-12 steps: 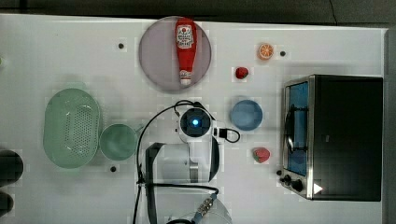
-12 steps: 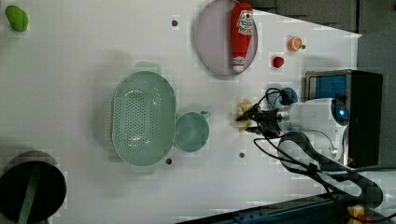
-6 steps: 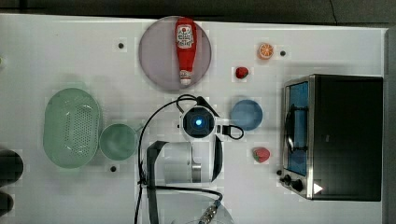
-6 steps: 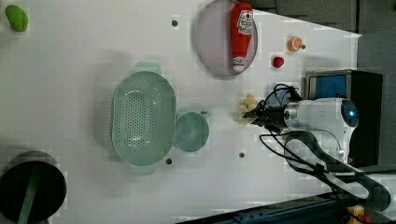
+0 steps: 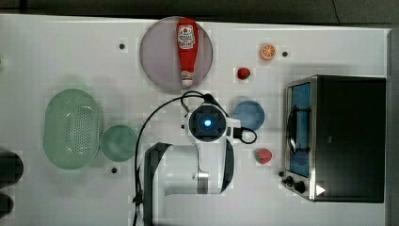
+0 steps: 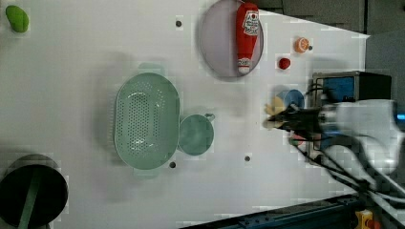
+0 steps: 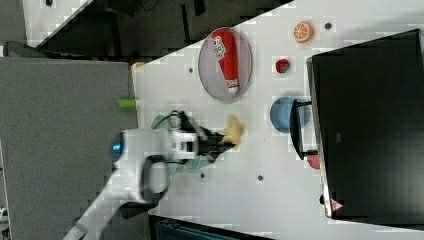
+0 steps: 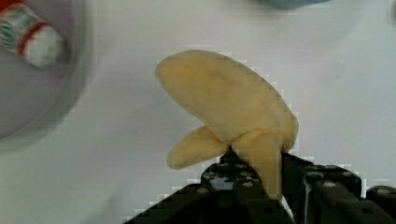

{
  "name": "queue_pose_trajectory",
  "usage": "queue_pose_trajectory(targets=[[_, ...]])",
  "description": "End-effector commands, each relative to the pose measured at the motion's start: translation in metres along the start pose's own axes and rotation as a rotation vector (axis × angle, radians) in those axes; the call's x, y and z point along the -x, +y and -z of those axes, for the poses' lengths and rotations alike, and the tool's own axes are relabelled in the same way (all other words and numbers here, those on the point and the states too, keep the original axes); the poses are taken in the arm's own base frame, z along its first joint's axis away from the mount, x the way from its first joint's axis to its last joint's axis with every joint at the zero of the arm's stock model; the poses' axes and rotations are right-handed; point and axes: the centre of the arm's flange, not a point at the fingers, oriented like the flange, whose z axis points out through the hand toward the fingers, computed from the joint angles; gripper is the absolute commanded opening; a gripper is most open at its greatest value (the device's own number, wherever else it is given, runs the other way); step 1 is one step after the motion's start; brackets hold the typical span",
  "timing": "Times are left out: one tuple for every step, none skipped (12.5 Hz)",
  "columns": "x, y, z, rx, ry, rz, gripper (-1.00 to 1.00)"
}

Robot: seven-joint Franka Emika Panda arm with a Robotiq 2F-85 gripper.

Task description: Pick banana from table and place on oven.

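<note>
The gripper (image 8: 254,175) is pinched on the banana (image 8: 233,109), its black fingers (image 8: 233,179) closed around the narrow stem end while the pale yellow body and a loose flap of peel stick out beyond them. In the wrist view the fruit hangs clear of the white table (image 8: 350,107), with the cap of the ketchup bottle (image 8: 30,32) and the rim of its grey plate (image 8: 42,102) off to one side. In the right view the banana (image 7: 233,131) juts from the gripper (image 7: 220,141) above the table (image 7: 260,200), between the plate (image 7: 212,75) and the blue bowl (image 7: 280,114), well apart from the oven (image 7: 370,125). In the left view the banana (image 6: 273,116) shows as a pale shape at the tip of the gripper (image 6: 285,119), just beside the blue bowl (image 6: 290,98) and near the oven (image 6: 351,88). In the top view the arm's wrist with its blue light covers the fruit; it sits between the plate (image 5: 155,61) carrying the ketchup bottle (image 5: 187,49) and the blue bowl (image 5: 249,114), with the oven (image 5: 348,136) at the top view's right. Also on the table (image 5: 70,52) are a green colander (image 5: 73,128), a small green cup (image 5: 117,142) touching it, two strawberries (image 5: 263,156), and an orange slice (image 5: 268,51).
</note>
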Motion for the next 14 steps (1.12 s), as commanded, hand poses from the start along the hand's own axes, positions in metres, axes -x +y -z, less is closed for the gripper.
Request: queue_pose_trajectory(targets=[[-0.004, -0.011, 0.125, -0.055, 0.063, -0.007, -0.59], [-0.003, -0.005, 0.157, -0.038, 0.05, -0.013, -0.59], [-0.004, 0.002, 0.188, -0.026, 0.038, -0.024, -0.59], [-0.007, 0.01, 0.216, -0.02, 0.03, -0.04, -0.59], [-0.016, 0.019, 0.24, -0.018, 0.021, -0.063, -0.59], [-0.028, 0.028, 0.259, -0.018, 0.015, -0.088, -0.59], [-0.042, 0.039, 0.271, -0.021, 0.011, -0.108, -0.59], [-0.06, 0.052, 0.278, -0.027, 0.012, -0.118, -0.59], [-0.081, 0.068, 0.279, -0.029, 0.013, -0.113, -0.59], [-0.103, 0.086, 0.275, -0.019, 0.013, -0.09, -0.59], [-0.126, 0.105, 0.267, -0.007, 0.012, -0.057, -0.59], [-0.149, 0.125, 0.258, 0.007, 0.013, -0.021, -0.59], [-0.172, 0.145, 0.247, 0.014, 0.02, 0.009, -0.59], [-0.193, 0.164, 0.236, 0.015, 0.035, 0.044, -0.59]])
